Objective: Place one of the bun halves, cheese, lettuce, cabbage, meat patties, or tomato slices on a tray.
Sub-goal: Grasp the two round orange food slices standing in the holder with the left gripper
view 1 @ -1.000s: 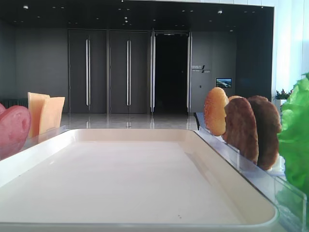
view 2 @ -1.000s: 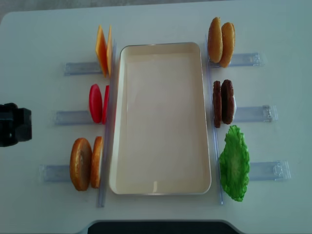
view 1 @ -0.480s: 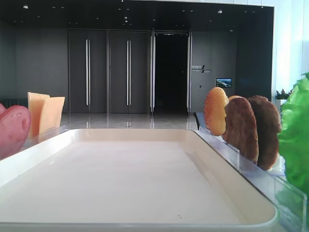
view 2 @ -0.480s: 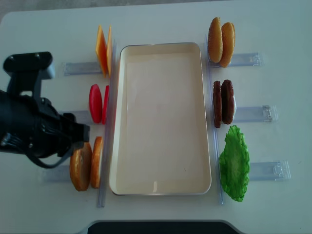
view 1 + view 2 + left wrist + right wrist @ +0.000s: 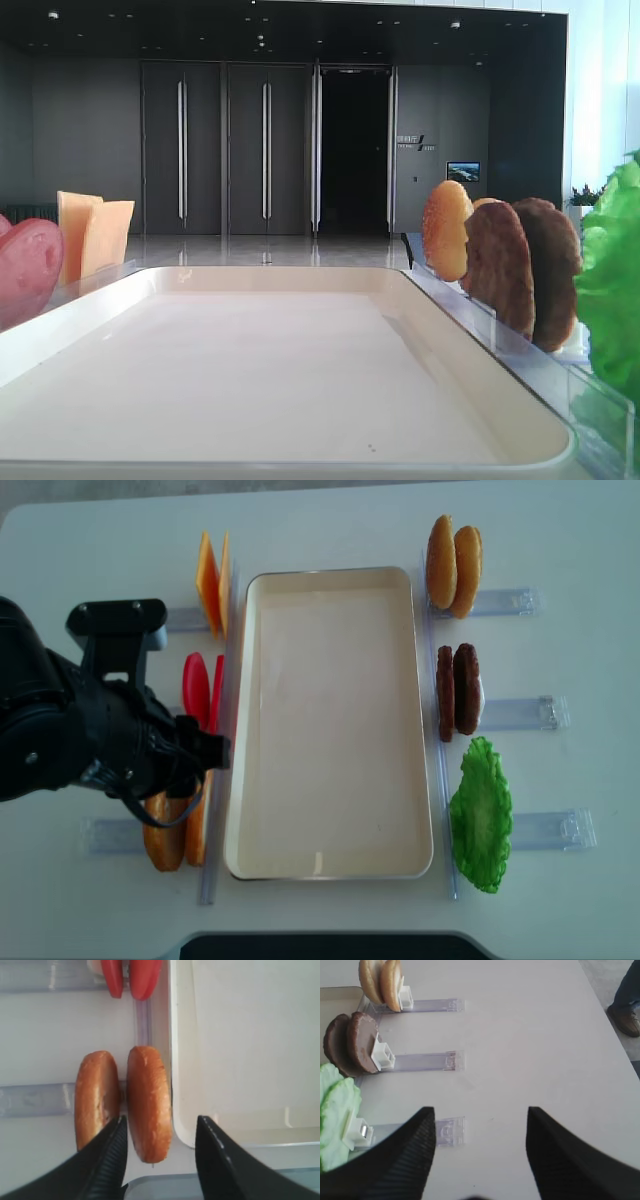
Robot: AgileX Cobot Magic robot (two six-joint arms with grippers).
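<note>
Our left gripper [image 5: 159, 1152] hangs with its jaws parted and holding nothing, still above the inner of the two bun halves [image 5: 149, 1103], which stands on edge in its clear rack [image 5: 32, 1100] just beside the tray [image 5: 181, 1132]. Our right gripper [image 5: 480, 1152] is open and empty too, above bare table [image 5: 530, 1045] near the lettuce [image 5: 337, 1110].

Dark lobby behind a white table

Tall dark double doors [image 5: 225, 150] fill the upper left; an open doorway [image 5: 354, 150] stands centre, a small lit screen [image 5: 463, 171] right, bright window [image 5: 600, 90] far right, glossy floor [image 5: 260, 250] below.
</note>
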